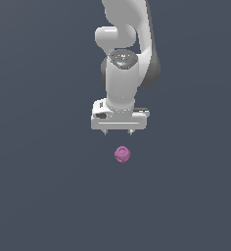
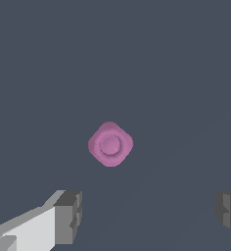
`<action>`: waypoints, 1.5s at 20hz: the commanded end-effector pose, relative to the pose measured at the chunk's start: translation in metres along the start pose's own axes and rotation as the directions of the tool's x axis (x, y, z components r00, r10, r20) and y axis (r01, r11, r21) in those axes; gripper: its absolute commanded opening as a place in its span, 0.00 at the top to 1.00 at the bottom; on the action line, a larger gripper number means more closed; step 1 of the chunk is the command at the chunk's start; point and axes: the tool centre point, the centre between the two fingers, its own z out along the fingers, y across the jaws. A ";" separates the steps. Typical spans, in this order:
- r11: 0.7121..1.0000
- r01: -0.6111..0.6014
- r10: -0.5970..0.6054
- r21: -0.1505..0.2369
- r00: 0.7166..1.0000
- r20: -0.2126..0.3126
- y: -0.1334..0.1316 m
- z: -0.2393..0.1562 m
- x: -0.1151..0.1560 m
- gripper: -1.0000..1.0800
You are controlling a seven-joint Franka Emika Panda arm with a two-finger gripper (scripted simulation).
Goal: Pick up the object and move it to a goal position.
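The lump lies alone on the dark surface, nearest thing in the exterior view. Just beyond and above it hangs the gripper, not touching, its fingers spread far wider than the lump, nothing between them. The wrist view shows the lump ahead of the finger gap rather than inside it, so I judge this a lining-up pose before the descent. Behind the lump the arm rises out of frame. The surface is flat slate-blue; no walls or goal marker show.
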 end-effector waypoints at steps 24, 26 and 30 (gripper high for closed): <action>0.991 -0.132 0.133 0.016 0.991 -0.008 0.000 0.008 0.011 0.04; 0.986 -0.168 0.168 0.018 0.986 -0.004 -0.001 0.014 0.012 0.04; 0.967 -0.253 0.253 0.020 0.968 0.006 -0.006 0.027 0.014 0.04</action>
